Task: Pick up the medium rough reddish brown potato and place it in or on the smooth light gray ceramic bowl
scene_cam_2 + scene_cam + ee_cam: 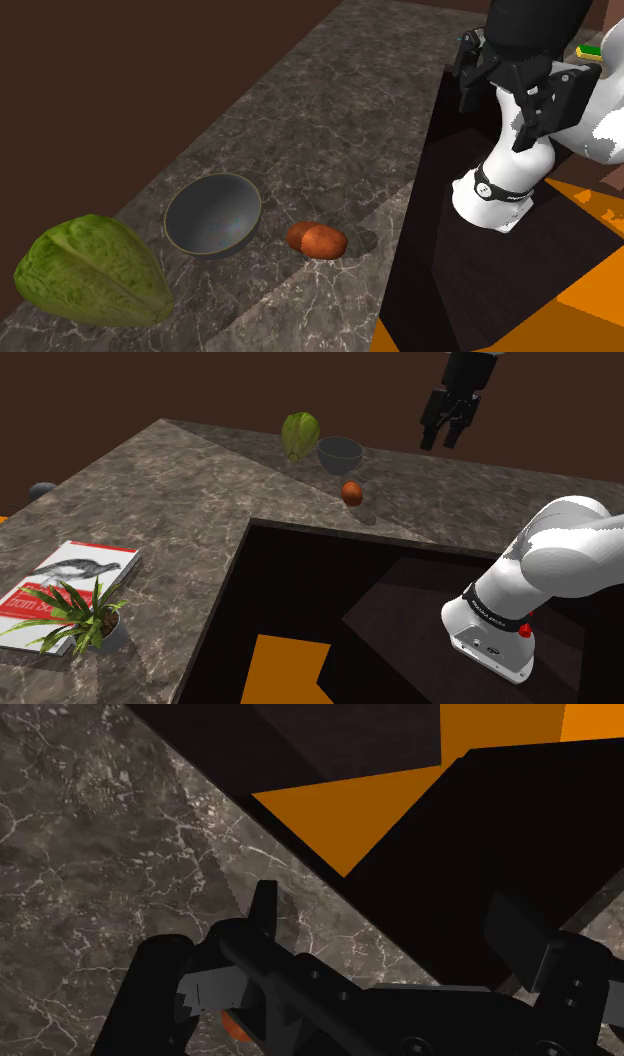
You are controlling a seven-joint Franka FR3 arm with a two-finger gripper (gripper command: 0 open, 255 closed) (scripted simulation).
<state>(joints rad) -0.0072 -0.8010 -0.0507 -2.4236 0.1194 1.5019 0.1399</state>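
The jaws stand apart, empty; the gripper (pixel 442 440) hangs high over the veined stone counter (pixel 180 502). The reddish-brown potato (pixel 352 493) lies just beside the grey bowl (pixel 339 453). Approach stage, I'd say: next, descend over the potato.

A home kitchen, it seems: a dark, veined stone L-shaped surface (pixel 180 502) carries a cabbage (pixel 299 435) and bowl (pixel 339 453) near its far edge, and a potted plant (pixel 85 614) beside a book (pixel 60 587) at its near corner.

White arm (pixel 570 552) w/ dark joints (pixel 488 608), all-blk gripper (pixel 441 442).
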